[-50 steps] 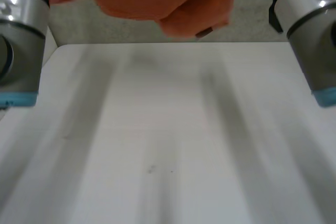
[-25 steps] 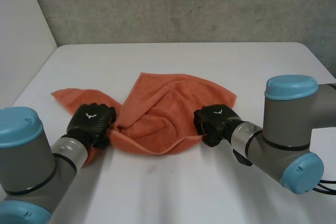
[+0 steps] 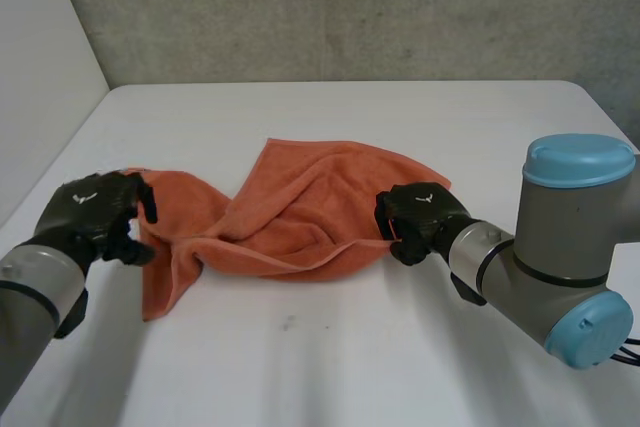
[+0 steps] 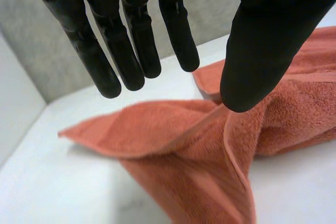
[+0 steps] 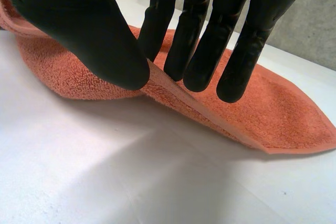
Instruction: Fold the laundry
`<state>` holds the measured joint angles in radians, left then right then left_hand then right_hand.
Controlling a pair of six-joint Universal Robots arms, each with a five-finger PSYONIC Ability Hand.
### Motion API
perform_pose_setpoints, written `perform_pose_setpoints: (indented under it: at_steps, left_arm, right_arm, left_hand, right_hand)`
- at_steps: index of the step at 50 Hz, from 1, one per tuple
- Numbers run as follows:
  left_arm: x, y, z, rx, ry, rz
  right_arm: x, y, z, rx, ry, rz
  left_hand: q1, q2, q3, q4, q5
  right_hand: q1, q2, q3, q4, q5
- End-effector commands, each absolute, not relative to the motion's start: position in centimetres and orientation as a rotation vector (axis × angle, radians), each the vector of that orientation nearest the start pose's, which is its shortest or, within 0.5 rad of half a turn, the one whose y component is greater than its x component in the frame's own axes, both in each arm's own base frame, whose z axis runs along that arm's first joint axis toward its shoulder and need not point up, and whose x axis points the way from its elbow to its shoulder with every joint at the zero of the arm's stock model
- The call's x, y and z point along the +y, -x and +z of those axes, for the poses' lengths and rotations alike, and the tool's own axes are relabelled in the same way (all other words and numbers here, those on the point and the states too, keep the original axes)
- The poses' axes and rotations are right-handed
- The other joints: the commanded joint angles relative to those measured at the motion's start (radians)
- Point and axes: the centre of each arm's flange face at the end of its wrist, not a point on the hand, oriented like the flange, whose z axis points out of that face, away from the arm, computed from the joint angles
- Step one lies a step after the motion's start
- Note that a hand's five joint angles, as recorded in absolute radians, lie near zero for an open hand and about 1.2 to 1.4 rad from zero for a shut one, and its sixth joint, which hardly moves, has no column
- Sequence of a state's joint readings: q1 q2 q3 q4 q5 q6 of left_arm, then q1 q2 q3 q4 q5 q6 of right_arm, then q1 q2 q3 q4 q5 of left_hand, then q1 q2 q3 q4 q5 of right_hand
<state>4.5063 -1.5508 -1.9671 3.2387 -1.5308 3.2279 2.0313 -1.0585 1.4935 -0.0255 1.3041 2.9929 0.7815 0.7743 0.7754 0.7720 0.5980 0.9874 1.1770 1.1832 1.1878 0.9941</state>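
An orange towel (image 3: 300, 207) is laid, crumpled and partly folded over itself, across the middle of the white worktop (image 3: 350, 357), and it is stretched lengthwise between the two hands. Its widest part is seen right of centre, where a flap is turned over toward the far side. Toward the robot's left it is gathered into a narrower band, and one end is spread toward the near edge, just beside the left hand.

The towel's right edge is taken by the right hand (image 3: 415, 222). In the right wrist view the hem is seen lifted off the worktop and drawn up between the thumb (image 5: 89, 30) and the fingers (image 5: 184, 35), which are held nearly straight. The hem is pinched there. The rest of the cloth is left lying flat beyond the fingertips, tapering to a corner.

The left hand (image 3: 95, 212) is placed at the outer side of the towel's left end. In the left wrist view its fingers are held straight and well apart from its thumb, and no cloth is caught between them, so this hand is read as open. A raised fold of hem is seen running up to the thumb tip; whether it is touched cannot be told.

The right arm (image 3: 560, 247) and the left arm (image 3: 30, 287), grey with light-blue caps, are brought in from the near side. A grey wall (image 3: 350, 7) is seen behind the worktop's far edge.
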Motion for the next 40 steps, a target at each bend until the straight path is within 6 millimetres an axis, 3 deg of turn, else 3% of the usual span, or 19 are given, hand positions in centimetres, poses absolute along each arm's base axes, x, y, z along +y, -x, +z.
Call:
perform_pose_setpoints:
  at_steps: [1, 9, 26, 40]
  left_arm:
    - [-23.0, 16.3, 19.4, 2.693, -0.13, -1.853]
    - [-22.8, 15.9, 18.2, 2.767, -0.065, -1.794]
    - [-23.9, 17.3, 14.5, 2.948, -0.109, -1.619]
    - [-24.8, 19.4, 14.3, 2.994, -0.142, -1.66]
  right_arm:
    - [-25.3, -29.9, 15.7, 2.165, 0.892, -1.446]
    - [-25.3, -29.9, 15.6, 2.168, 0.893, -1.44]
    - [-25.0, -29.8, 15.3, 2.173, 0.898, -1.425]
    - [-24.8, -29.9, 15.2, 2.17, 0.904, -1.419]
  left_hand:
    - [0.142, 0.15, 0.148, 0.152, 0.151]
    - [0.231, 0.238, 0.237, 0.24, 0.24]
    - [0.134, 0.141, 0.14, 0.143, 0.143]
    - [0.137, 0.144, 0.143, 0.146, 0.146]
  right_hand:
    - [0.409, 0.219, 0.213, 0.208, 0.228]
    - [0.409, 0.219, 0.213, 0.208, 0.228]
    - [0.409, 0.219, 0.213, 0.208, 0.228]
    - [0.409, 0.219, 0.213, 0.208, 0.228]
